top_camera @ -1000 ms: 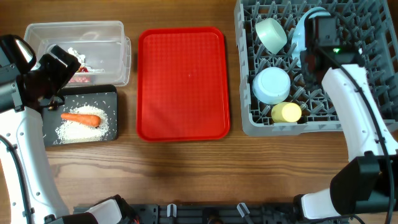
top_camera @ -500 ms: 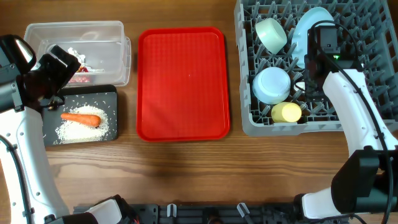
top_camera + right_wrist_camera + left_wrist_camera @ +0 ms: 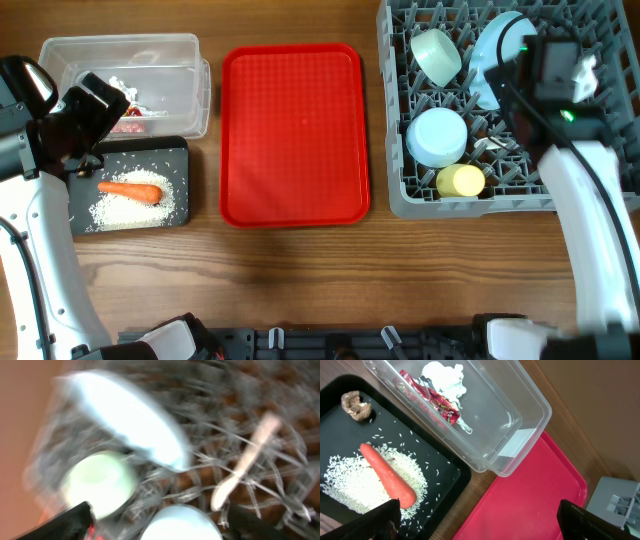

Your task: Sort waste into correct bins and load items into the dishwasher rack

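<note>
Two claws gape empty: right gripper point(image 3: 165, 517) over the dishwasher rack point(image 3: 400, 200), its pegs point(image 3: 600, 25) propping the plate point(image 3: 495, 40) upright; left gripper point(image 3: 482, 520) far left of it, above the bins point(image 3: 535, 410).

Flat tray point(image 3: 295, 135) between tub point(image 3: 170, 75) and rack point(image 3: 480, 205)

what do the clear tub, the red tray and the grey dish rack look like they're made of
Tub: clear glossy plastic, it seems; the table shows through its walls.
Red tray: likely moulded plastic, with a finely textured, fairly matte surface.
Rack: grey plastic by the look, dull finish, moulded grid of pegs.
</note>
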Controlling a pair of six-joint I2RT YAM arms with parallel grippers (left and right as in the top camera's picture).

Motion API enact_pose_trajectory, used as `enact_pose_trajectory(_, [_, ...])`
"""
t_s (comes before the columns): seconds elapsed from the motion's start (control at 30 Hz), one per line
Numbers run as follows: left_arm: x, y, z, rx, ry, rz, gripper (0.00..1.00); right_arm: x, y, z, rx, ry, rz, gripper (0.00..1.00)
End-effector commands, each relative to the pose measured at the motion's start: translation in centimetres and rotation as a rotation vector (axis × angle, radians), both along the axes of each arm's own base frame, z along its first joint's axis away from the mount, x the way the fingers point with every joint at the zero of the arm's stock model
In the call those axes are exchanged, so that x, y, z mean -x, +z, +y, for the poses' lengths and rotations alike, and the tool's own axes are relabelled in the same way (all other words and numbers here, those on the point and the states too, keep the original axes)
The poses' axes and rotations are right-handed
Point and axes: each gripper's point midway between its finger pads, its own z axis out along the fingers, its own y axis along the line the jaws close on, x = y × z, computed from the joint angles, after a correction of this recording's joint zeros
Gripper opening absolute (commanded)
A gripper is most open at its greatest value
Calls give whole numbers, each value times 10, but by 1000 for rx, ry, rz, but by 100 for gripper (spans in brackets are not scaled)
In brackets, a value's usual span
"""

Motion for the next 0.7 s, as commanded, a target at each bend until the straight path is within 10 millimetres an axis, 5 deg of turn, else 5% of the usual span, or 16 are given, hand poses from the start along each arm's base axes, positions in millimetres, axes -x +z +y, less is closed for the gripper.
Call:
enact_pose_trajectory(0.0, [-1,-1,3,2,12,2,99,33,77,71,195,684,-196,100])
enact_pose_trajectory(0.2, [-1,-1,3,2,12,2,100,79,135,75,253,710,-368,100])
enact_pose_trajectory(0.43, [-1,-1,3,2,12,2,100,108,142,75,238,702,-375,100])
enact_pose_trajectory(0.67, [-1,-1,3,2,12,2,100,110,145,78,521,900,-386,100])
